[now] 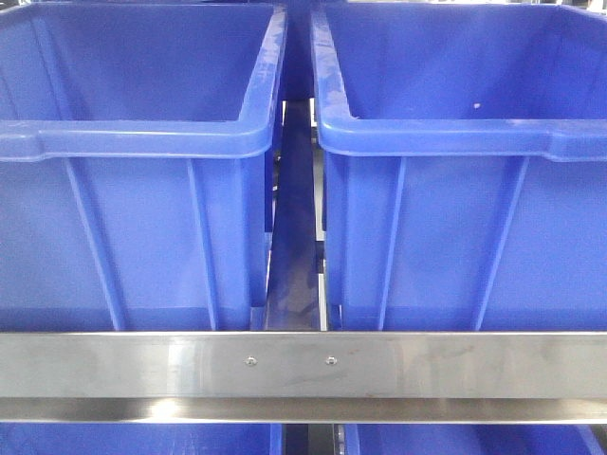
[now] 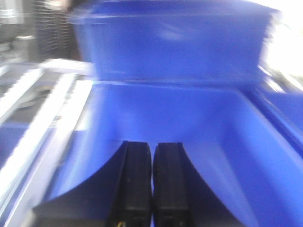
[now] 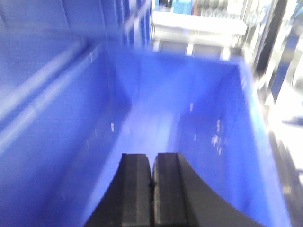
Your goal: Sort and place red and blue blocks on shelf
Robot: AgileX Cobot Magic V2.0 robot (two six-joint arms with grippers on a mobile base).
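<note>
Front view is showing the shelf (image 1: 303, 365) rail crossing the lower frame beneath two blue bins (image 1: 142, 142). Left gripper (image 2: 152, 189) and right gripper (image 3: 152, 189) are each hovering over bin interiors, pads pressed together, holding nothing; no blocks are showing anywhere, so their direction from either gripper cannot be told.

Big blue bins (image 1: 142, 190) fill the view (harsh daylight glares at the right edge) (image 2: 289, 38).

A storeroom or warehouse: blue plastic bins (image 1: 142, 190) on steel shelf (image 1: 303, 365).
</note>
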